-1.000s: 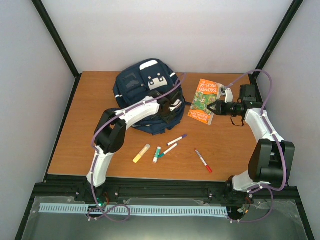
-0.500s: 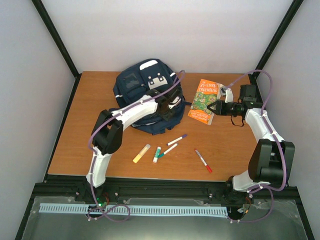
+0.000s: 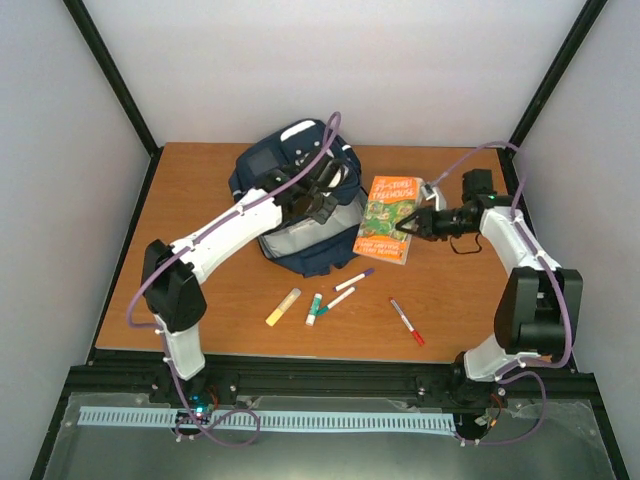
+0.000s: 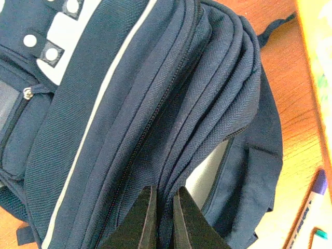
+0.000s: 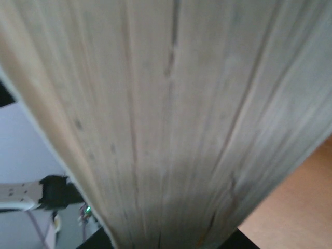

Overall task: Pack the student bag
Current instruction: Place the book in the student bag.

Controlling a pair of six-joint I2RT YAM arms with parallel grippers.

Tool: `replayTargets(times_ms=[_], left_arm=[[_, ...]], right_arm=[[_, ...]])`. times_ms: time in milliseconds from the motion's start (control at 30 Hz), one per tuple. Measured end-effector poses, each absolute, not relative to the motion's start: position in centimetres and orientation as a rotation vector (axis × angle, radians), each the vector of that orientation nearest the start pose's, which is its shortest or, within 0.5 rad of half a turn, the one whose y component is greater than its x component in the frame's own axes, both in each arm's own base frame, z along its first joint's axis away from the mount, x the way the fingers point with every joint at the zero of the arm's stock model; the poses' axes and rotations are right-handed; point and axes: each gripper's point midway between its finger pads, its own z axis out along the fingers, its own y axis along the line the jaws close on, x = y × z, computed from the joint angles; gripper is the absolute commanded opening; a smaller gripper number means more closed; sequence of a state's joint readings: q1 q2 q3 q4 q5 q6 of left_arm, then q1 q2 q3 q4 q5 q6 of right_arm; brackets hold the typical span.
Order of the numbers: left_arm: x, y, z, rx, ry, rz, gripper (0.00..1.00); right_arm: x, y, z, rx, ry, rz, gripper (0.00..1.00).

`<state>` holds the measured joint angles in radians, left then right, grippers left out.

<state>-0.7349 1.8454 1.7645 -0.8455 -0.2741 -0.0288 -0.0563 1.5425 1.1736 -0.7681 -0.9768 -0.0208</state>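
Change since a moment ago: now squeezing the left tool point(image 4: 165, 196) tight on a fold of the student bag point(image 4: 129, 104), after holding it apart just before. Lifting that fold up, pulling the bag's mouth open and showing the grey lining point(image 4: 207, 174) inside. Also bringing the book point(image 3: 385, 210) nearer to the bag with the right tool point(image 3: 408, 224), clamping it by one edge and tipping it up off the table point(image 3: 180, 190). Probably getting the opening ready for the book to go in. Not packing anything yet, going by the pens point(image 3: 350, 280) lying loose near the front. Keeping the bag at the back middle of the table, right under the left tool, with the fold pinched between the tips. Holding the book just beside the bag, on the side facing the right arm, maybe not touching it.
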Motion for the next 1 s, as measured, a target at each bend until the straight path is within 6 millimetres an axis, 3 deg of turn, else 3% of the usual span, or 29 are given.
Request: replayTargets(times_ms=[200, 367, 467, 633, 1000], left_arm=[[38.4, -27.7, 23.1, 0.696, 2.295, 0.026, 0.01], [38.3, -26.6, 23.9, 0.665, 2.273, 0.044, 0.01], [38.5, -26.4, 23.8, 0.649, 2.273, 0.043, 0.01], [38.6, -26.0, 24.0, 0.616, 2.271, 0.030, 0.01], [39.2, -24.5, 25.4, 0.534, 2.251, -0.009, 0.01]], right_arm=[[31.2, 16.9, 16.9, -0.335, 2.529, 1.426, 0.03], [28.3, 21.4, 16.5, -0.508, 2.564, 1.537, 0.03], [27.6, 23.5, 16.1, -0.577, 2.574, 1.617, 0.03], [28.0, 25.1, 14.4, -0.585, 2.617, 1.672, 0.03], [31.1, 27.9, 12.9, -0.561, 2.642, 1.736, 0.03]])
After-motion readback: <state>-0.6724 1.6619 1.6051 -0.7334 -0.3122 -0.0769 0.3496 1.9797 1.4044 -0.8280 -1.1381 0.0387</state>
